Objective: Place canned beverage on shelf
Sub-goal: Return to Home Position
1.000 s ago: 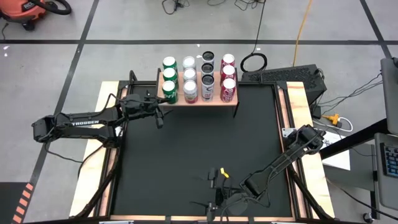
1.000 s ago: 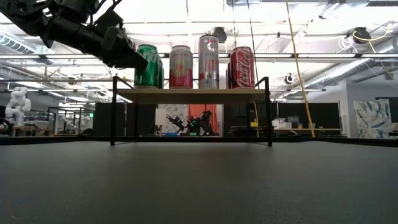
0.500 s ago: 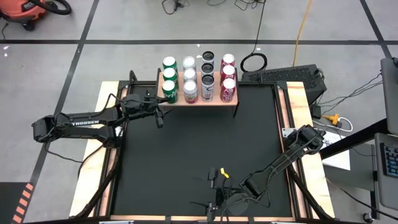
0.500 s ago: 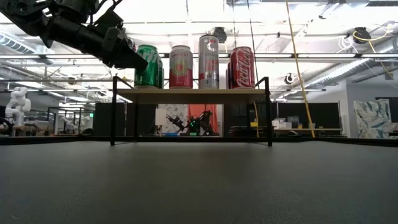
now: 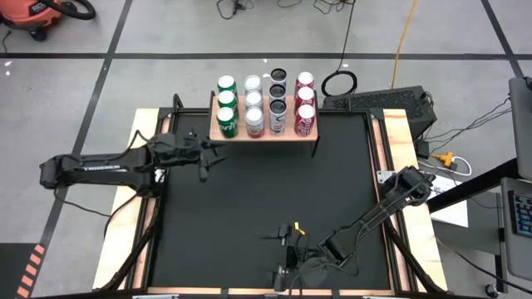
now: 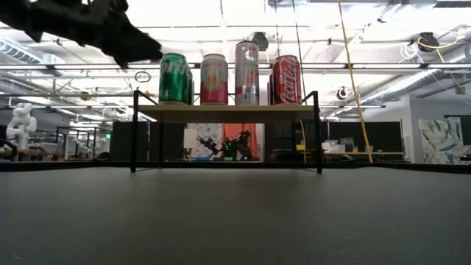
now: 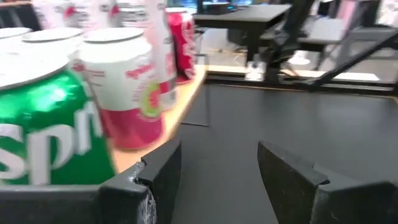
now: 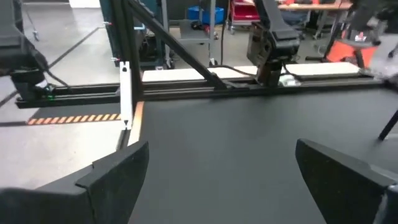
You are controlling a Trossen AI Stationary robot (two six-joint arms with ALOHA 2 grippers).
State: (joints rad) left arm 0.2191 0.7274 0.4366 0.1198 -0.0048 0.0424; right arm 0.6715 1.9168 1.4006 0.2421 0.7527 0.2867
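Soda cans are standing on the shelf (image 5: pixel 266 137) in four lines of three: green cans (image 5: pixel 226 101) at its left end, then pink-and-white cans (image 5: pixel 253 103), dark cans (image 5: pixel 278 93) and red cans (image 5: pixel 305 98). The left gripper (image 5: pixel 211 159) is hovering over the black table (image 5: pixel 266 199), just beside the shelf's front left corner. It is near the front green can (image 7: pixel 43 137) but not touching it, with its fingers spread wide and holding nothing. The right gripper (image 5: pixel 283 256) is waiting at the table's near edge, also wide and empty.
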